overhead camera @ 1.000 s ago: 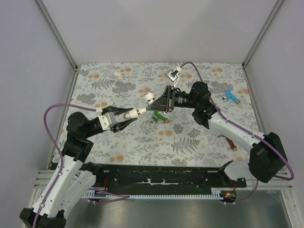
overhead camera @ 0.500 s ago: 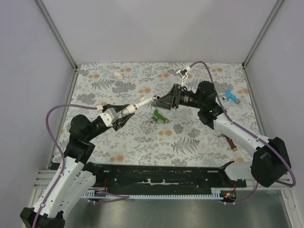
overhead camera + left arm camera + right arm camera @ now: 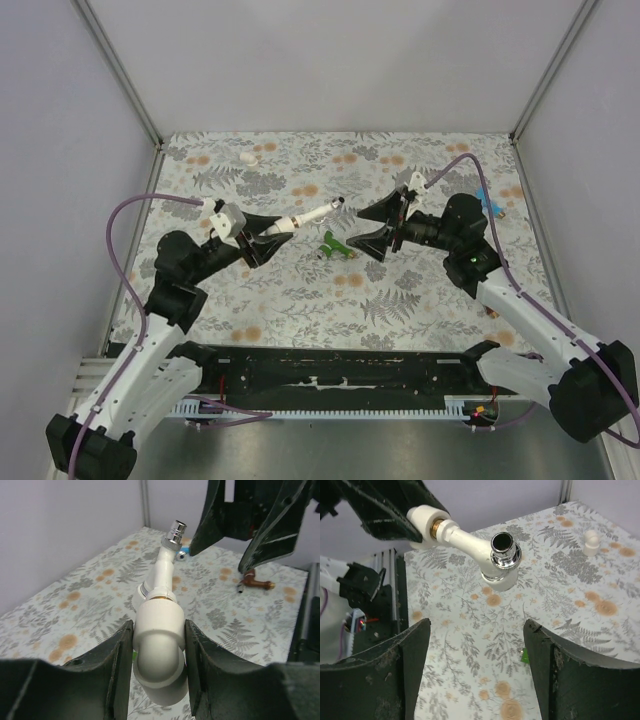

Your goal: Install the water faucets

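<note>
The fingers (image 3: 117,665) of my left gripper (image 3: 158,625) are clamped on either side of a white elbow fitting (image 3: 159,652), pressing its rounded body from both flanks. Out of the fitting's far end comes the white faucet (image 3: 162,572), joined to it at a brass-coloured ring. It slants up and away from me, ending in a chrome tip. I hold the whole piece in the air above the flowered table (image 3: 300,290).

My right gripper (image 3: 476,630) is spread wide with nothing between its fingers (image 3: 405,670). It stands apart from the faucet and faces that chrome tip head on (from the right wrist I look straight into the dark bore).

From above, the two grippers point at each other across the middle of the table. The green faucet (image 3: 336,244) lies on the cloth between them, nearer the right one. The blue faucet (image 3: 490,203) lies at the far right, partly hidden behind my right arm. The reddish-brown faucet (image 3: 256,584) lies on the table beyond the right gripper as the left wrist sees it. A small white fitting (image 3: 247,157) sits alone near the far left corner.
</note>
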Tool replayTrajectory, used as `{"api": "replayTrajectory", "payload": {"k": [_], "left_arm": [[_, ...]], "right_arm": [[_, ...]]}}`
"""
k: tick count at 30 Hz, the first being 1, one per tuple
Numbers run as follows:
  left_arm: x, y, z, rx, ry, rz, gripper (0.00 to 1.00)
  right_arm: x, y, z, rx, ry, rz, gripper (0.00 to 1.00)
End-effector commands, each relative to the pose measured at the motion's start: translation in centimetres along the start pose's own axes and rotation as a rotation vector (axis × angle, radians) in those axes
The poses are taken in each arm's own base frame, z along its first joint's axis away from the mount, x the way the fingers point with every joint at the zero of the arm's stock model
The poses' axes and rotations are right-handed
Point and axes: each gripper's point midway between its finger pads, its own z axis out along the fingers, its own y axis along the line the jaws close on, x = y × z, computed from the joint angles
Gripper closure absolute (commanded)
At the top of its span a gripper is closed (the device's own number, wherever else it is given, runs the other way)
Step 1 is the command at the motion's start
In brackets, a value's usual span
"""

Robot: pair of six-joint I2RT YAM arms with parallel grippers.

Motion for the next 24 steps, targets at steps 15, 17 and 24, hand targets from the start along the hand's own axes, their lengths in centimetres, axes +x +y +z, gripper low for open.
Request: {"api": "replayTrajectory", "payload": {"k": [15,17,24], "left_arm": [[-7.4,-6.1,1.0,0.405,-0.226,-0.213,0.98],[-7.4,-6.1,1.1,0.404,-0.227,-0.192,0.98],[-5.9,-5.3,1.6,0.363,-0.197,-0.025,0.98]], "right_arm": [[-4.5,5.1,0.9,-0.402,-0.115,-0.352,0.27],[-5.0,5.5,1.1,-0.435,-0.126,-0.321,0.34],[-5.9,5.7,2.5,-0.468,-0.146,-0.029,0.8]]}}
